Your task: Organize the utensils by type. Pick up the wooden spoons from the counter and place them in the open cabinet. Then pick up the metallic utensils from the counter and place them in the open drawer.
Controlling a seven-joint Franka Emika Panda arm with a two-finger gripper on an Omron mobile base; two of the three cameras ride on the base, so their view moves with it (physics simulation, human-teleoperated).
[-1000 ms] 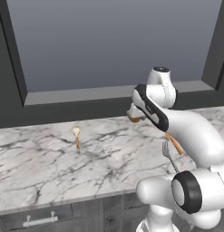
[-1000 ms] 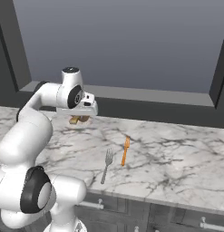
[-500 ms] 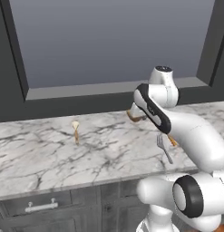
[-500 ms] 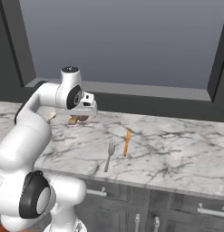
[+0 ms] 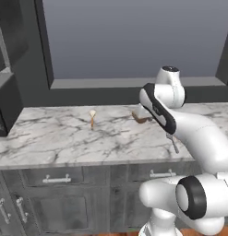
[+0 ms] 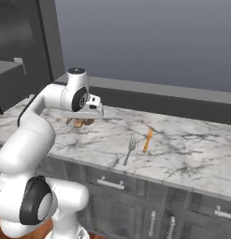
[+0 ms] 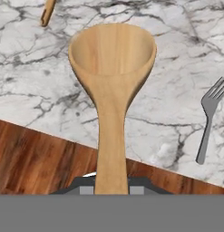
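The marble counter [image 6: 191,154] spreads beneath and ahead of the gripper [image 6: 82,122], with dark drawer fronts under its edge. Far off to the gripper's left in the left base view stands the dark cabinet [image 5: 7,69], well apart from the hand.

The gripper hangs above the counter with its jaws pinched on the handle of the long wooden spoon [image 7: 111,90]; in the hand view the handle runs up from between the fingers and the round bowl points away from the hand, clear of the marble. From the left base view the spoon's tan end shows just beside the wrist.

On the counter to one side of the gripper lie the silver fork [image 6: 129,149] and, just beyond it, the orange-handled utensil [image 6: 147,139], close together but apart. On the gripper's other side, nearer the cabinet, the shorter wooden spoon [image 5: 92,118] lies alone.

The likely risk lies in the carry to the cabinet. The grip sits low on the handle, so the heavy bowl reaches far out; a quick swing could pivot the spoon in the jaws or let it slip. The long end could also strike the cabinet frame or door on the way in.
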